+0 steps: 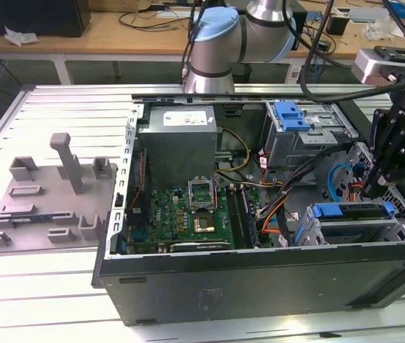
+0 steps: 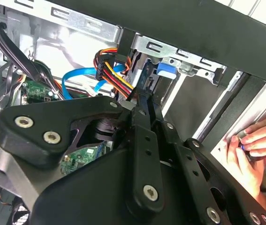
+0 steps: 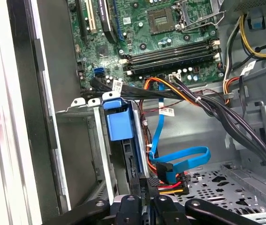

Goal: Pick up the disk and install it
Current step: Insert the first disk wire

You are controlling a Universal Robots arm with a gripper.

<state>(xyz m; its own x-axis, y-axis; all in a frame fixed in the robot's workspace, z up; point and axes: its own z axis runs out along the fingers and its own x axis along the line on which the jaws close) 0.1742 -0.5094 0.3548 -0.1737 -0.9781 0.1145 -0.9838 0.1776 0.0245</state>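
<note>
Where the exterior view takes in the open black tower computer case (image 1: 259, 282), the black linkage gripper (image 1: 371, 191) hangs at that view's right. Its tips are down on the end of the disk (image 1: 352, 212), a flat silver drive in a blue plastic carrier rail. The disk lies in the grey metal drive cage (image 1: 352, 230), rail about level with the cage top. Jaws narrow, closed on the disk's end, as far as I can judge.

Second wrist view: the gripper (image 2: 143, 105) tips meet the disk (image 2: 148, 80) edge-on, and the disk runs on into the cage (image 2: 184, 58). Red, yellow and black cable bundle (image 2: 116, 77) just beside the tips. A person's hand (image 2: 257, 140) rests outside the case wall.

First wrist view: the disk (image 3: 132, 154) stands in its slot, blue tab toward the green motherboard (image 3: 137, 42). Flat blue data cable (image 3: 160, 117) loops close by.

Judgement: installing step, pick-up done, disk in the slot or nearly home. Finishing calls for a straight push along the slot, cables kept clear, rail flush
</note>
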